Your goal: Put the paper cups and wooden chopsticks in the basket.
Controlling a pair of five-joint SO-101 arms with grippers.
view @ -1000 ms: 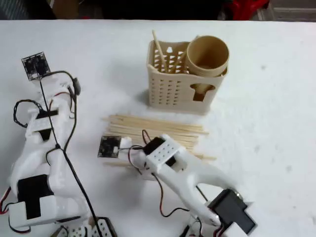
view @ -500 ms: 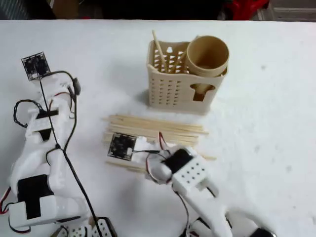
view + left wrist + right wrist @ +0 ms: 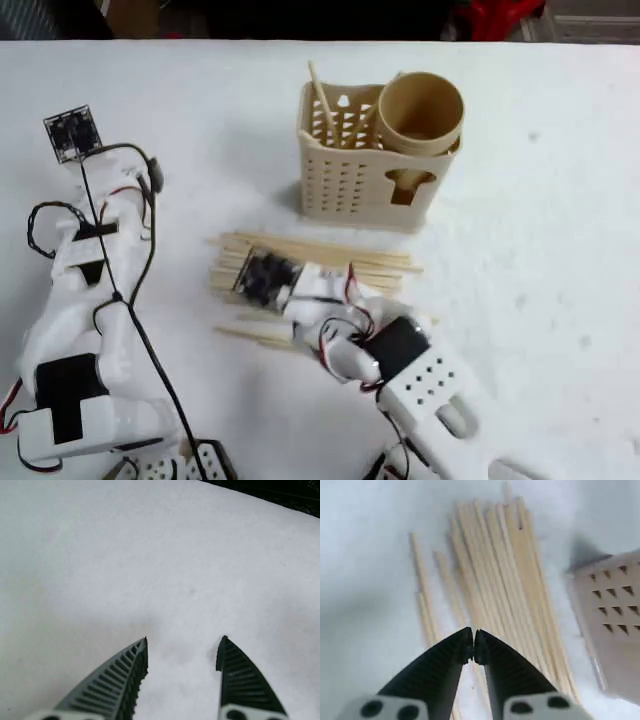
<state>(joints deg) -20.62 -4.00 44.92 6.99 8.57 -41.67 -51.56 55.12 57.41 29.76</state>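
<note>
On the table, seen from above, a paper cup [image 3: 420,110] sits in the basket [image 3: 360,185]. A pile of chopsticks [image 3: 330,255] lies just in front, under the right arm [image 3: 405,360]. Left wrist view: the left gripper [image 3: 182,652] gapes apart. Right wrist view: the right gripper [image 3: 473,642] is closed, tips together, over the pile.

The white table [image 3: 560,200] bears loose chopsticks [image 3: 330,255] and a basket [image 3: 350,185].

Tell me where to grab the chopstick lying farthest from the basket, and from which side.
Bring the right gripper straight down on the middle of the chopstick, fingers opened across its length. It lies flat on the table, apart from the pile, with bare table on one side and another chopstick right alongside on the other.
</note>
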